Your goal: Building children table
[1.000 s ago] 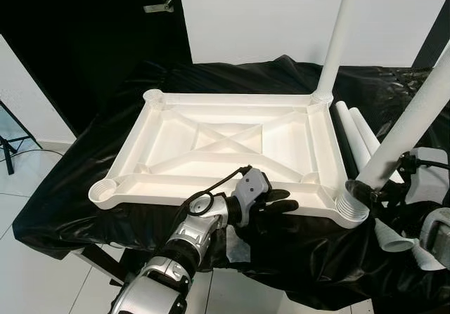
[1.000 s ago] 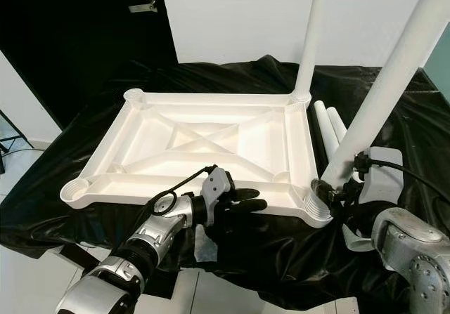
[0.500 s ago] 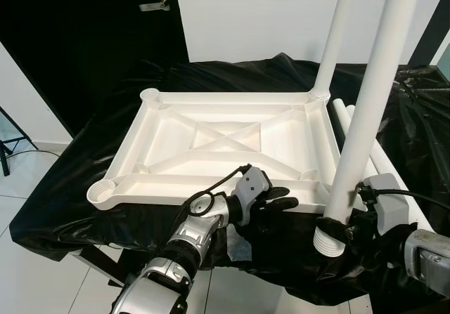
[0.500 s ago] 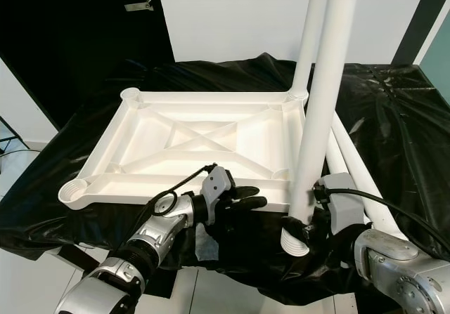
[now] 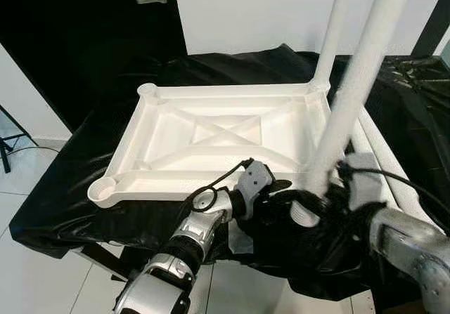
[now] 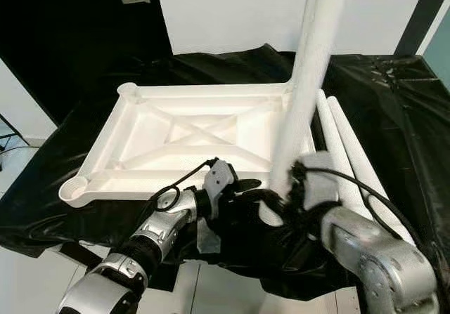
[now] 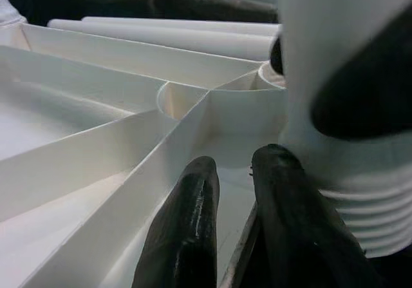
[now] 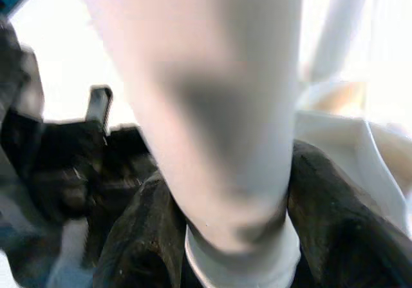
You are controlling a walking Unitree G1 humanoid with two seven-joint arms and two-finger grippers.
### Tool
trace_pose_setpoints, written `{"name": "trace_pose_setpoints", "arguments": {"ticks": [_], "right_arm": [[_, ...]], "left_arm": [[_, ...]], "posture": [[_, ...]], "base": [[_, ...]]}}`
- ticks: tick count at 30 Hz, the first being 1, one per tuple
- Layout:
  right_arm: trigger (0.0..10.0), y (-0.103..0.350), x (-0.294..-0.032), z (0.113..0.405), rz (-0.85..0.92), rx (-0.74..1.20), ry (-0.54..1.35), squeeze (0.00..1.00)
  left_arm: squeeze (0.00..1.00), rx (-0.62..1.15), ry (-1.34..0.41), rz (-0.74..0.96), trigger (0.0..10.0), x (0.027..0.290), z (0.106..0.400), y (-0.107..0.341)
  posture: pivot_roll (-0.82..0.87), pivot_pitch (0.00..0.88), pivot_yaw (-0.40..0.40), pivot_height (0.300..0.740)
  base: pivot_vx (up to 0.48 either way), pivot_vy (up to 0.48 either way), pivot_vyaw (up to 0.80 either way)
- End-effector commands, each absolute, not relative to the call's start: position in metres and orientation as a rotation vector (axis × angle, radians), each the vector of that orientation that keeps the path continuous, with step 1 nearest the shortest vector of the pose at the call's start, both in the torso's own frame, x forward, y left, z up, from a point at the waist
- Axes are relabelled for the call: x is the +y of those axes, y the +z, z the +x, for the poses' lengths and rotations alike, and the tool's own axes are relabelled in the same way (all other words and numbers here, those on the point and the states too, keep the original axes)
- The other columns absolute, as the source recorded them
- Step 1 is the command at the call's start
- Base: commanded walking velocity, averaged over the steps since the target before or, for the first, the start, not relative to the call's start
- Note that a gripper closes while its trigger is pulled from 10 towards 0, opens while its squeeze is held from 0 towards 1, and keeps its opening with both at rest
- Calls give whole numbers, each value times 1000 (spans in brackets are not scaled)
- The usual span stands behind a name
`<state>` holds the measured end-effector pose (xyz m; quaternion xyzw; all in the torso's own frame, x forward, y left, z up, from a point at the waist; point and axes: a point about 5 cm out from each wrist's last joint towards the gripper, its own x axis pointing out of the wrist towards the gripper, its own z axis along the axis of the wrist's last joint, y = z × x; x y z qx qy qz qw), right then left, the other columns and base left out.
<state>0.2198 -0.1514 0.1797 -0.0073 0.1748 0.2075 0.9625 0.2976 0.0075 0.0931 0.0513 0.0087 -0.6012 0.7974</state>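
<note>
Right gripper [image 8: 225,236] pinches 1 table leg [image 5: 351,96] (tilted); left gripper [image 7: 232,191] fingers slightly apart at tabletop [image 5: 211,135] rim.

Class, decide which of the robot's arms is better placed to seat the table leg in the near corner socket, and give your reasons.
Right. Its tool already grips the leg near its ribbed end, close to that corner, while the left tool just rests at the tabletop's near edge.

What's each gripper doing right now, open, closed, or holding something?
Left gripper: partly open, fingers slightly apart, resting against the near edge of the upturned tabletop.
Right gripper: shut on the white table leg, near its ribbed end.
</note>
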Motion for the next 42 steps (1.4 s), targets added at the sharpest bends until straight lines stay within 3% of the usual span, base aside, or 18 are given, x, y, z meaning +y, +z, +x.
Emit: {"name": "trace_pose_setpoints", "arguments": {"ticks": [1,10,12,23,31,33,34,35,36,42], "right_arm": [[10000,199,-140,223,1,219,480,0],[10000,221,-135,238,41,69,390,0],[10000,225,-142,242,7,43,288,0],[10000,227,-149,242,-74,31,209,0],[10000,197,-165,232,-252,85,59,0],[10000,193,-168,231,-246,101,34,0],[10000,192,-170,232,-243,102,23,0],[10000,192,-170,232,-243,102,23,0],[10000,193,-173,233,-235,100,2,0],[10000,194,-175,235,-238,91,-10,0]], "left_arm": [[0,146,-1310,109,10000,10,286,69],[0,134,-1263,79,10000,15,291,71],[0,115,-1216,69,10000,20,297,75],[0,38,-1078,-16,10000,29,314,91],[0,-92,-964,-137,10000,44,328,119],[149,-107,-966,-168,10000,46,328,122],[404,-114,-974,-190,10000,47,328,124],[404,-114,-974,-190,10000,47,328,124],[1000,-135,-1010,-257,10000,48,325,129],[1000,-169,-1081,-284,10000,46,318,134]], "posture": [[-212,27,37,740],[-206,18,36,740],[-210,10,36,740],[-223,0,38,740],[-218,0,41,740],[-216,0,41,740],[-214,0,41,740],[-214,0,41,740],[-210,0,38,740],[-203,0,31,740]], "base": [[0,0,0],[0,0,0],[0,0,0],[0,0,0],[0,0,0],[0,0,0],[0,0,0],[0,0,0],[0,0,0],[0,0,0]]}}
